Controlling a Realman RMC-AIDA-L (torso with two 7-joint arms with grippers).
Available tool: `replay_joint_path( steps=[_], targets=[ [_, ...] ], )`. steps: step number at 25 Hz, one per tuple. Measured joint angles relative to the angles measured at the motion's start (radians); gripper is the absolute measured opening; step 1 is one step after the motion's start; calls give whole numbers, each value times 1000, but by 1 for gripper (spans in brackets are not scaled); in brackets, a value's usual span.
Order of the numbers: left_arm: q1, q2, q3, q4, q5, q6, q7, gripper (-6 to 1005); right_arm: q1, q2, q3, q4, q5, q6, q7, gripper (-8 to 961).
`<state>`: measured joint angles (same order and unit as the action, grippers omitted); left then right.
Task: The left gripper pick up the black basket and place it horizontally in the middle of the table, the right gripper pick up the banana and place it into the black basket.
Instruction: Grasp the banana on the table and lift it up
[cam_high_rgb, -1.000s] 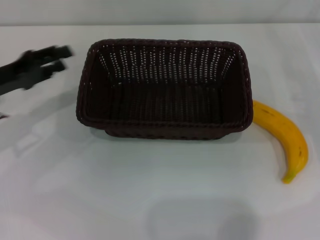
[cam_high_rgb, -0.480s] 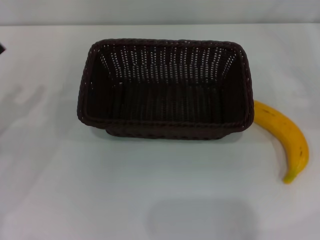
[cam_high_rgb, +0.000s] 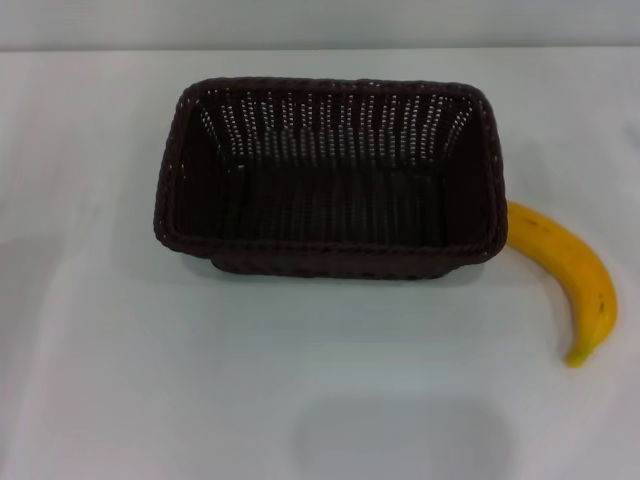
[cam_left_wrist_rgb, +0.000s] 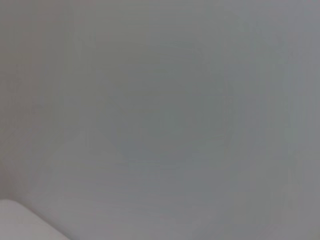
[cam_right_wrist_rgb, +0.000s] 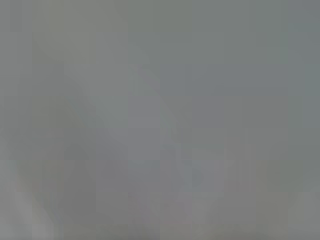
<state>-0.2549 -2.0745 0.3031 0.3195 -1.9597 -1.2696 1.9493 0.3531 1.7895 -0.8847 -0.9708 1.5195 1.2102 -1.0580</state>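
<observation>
The black basket (cam_high_rgb: 330, 180) stands upright in the middle of the white table (cam_high_rgb: 300, 380), its long side running left to right, and it is empty inside. The banana (cam_high_rgb: 570, 275) lies flat on the table just right of the basket, one end near the basket's right front corner, its curve bending toward the front. Neither gripper shows in the head view. Both wrist views show only a plain grey surface, with no fingers and no task object in them.
The table's far edge (cam_high_rgb: 320, 48) runs along the top of the head view. A faint shadow (cam_high_rgb: 400, 440) lies on the table near the front.
The left gripper, seen at the far left a second ago, has pulled away to the left and out of view. The basket and banana have not moved.
</observation>
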Motion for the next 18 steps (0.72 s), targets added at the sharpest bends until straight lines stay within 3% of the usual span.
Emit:
replay_joint_path(
  steps=[4, 5, 6, 8, 9, 13, 18],
  targets=[
    [-3, 1, -3, -22, -18, 1, 30, 884, -2, 81, 5, -329, -356, 127, 215, 864],
    [-5, 2, -2, -23, -18, 3, 34, 884, -2, 133, 3, -471, -513, 197, 282, 864],
    [-7, 2, -2, -23, -18, 4, 38, 884, -2, 133, 3, -471, -513, 197, 282, 863],
    [-10, 2, -2, -23, -18, 9, 46, 884, -1, 197, -13, -630, -699, 270, 355, 862],
    [-13, 2, -2, -24, -18, 17, 49, 884, -4, 211, -41, -685, -759, 293, 384, 862],
    [-28, 1, -3, -34, -19, 56, 56, 883, -17, 213, -212, -809, -908, 361, 523, 860],
    [-40, 2, -3, -39, -29, 73, 74, 883, -3, 217, -357, -830, -990, 418, 626, 857]
  ],
)
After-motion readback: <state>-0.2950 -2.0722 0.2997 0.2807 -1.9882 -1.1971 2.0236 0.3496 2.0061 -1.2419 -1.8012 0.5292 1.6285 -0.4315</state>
